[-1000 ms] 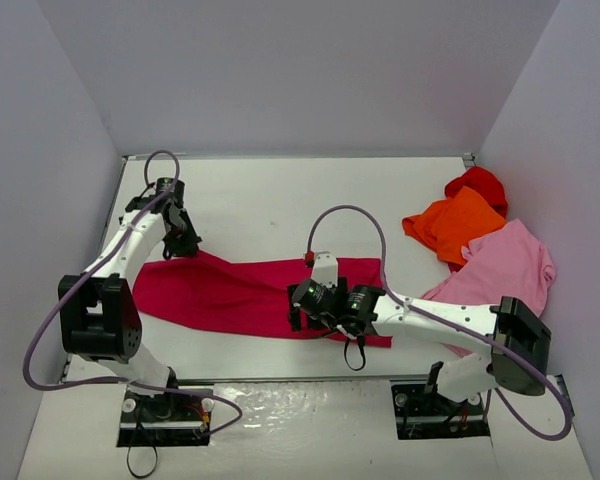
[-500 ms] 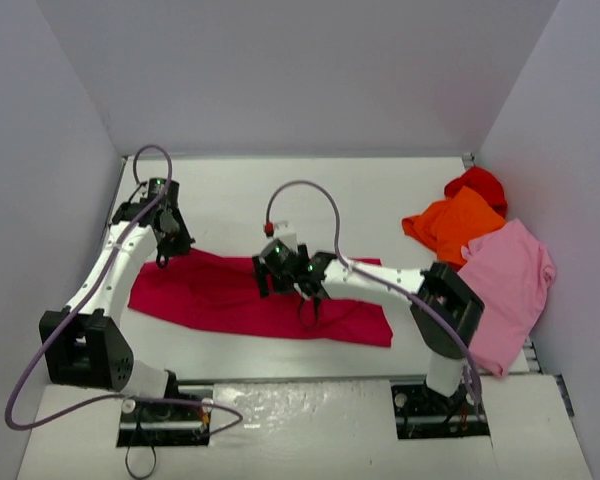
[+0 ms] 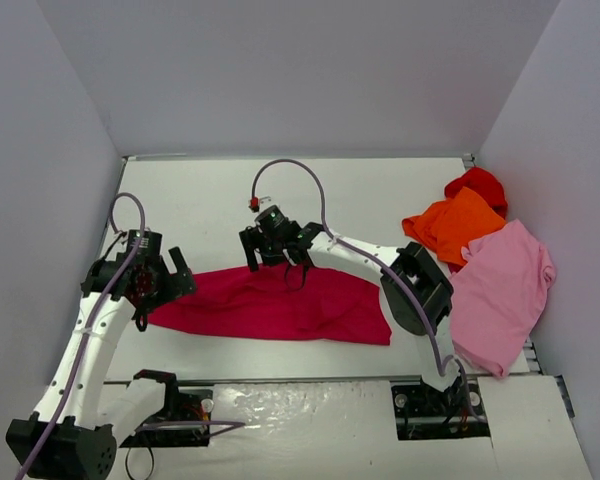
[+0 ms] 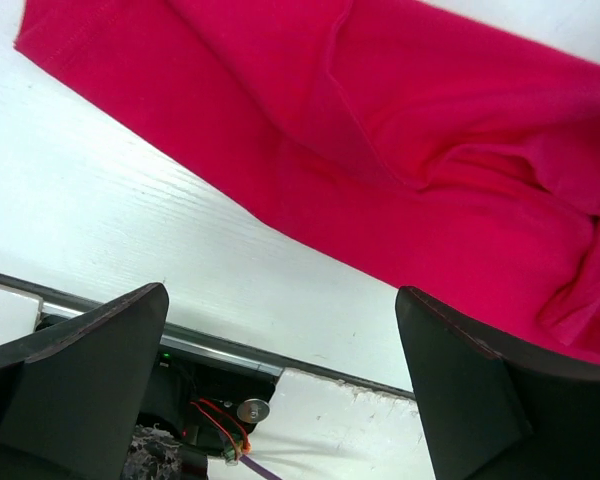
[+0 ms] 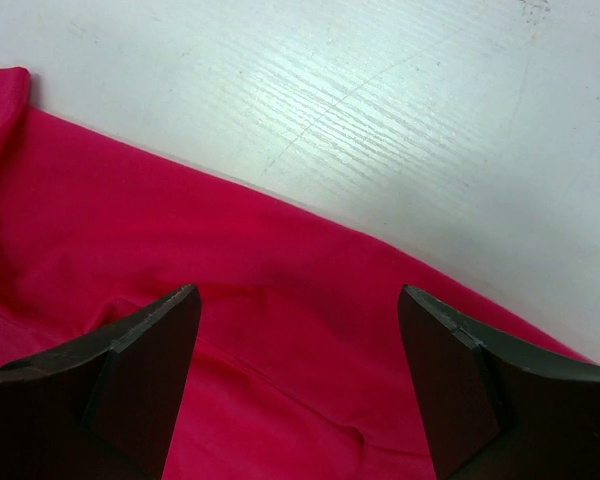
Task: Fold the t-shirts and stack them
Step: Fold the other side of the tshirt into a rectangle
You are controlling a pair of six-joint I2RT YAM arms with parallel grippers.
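The crimson t-shirt (image 3: pixel 280 305) lies on the worktop (image 3: pixel 380 190) as a long, narrow band running left to right, in front of both arm bases. That suggests the lengthwise fold is made and the crosswise folds are not yet started.

Neither arm holds anything. The left gripper (image 4: pixel 280 300) hovers at the band's left end with its fingers spread wide, showing bare worktop, the table's front rail and part of an arm base between them. The right gripper (image 5: pixel 300 295) hangs over the far edge near the middle, its fingers also apart and clear of the cloth.

The next move probably calls for pinching one end through all its layers and carrying it over toward the other. The free arm would pin or smooth the middle so the band does not slide.

The band is not tidy. The left end tapers, the right end is squarer, and soft ridges and a bunched pocket of fabric run through the middle. The edges seen by the wrist cameras lie flat on the surface. Whether the sleeves are tucked inside is hard to tell from above.

The other shirts wait well apart at the right side. The light pink t-shirt (image 3: pixel 500 290) is spread loosely, the orange t-shirt (image 3: pixel 458 225) overlaps its far edge, and the bright red t-shirt (image 3: pixel 477 183) is crumpled behind that.
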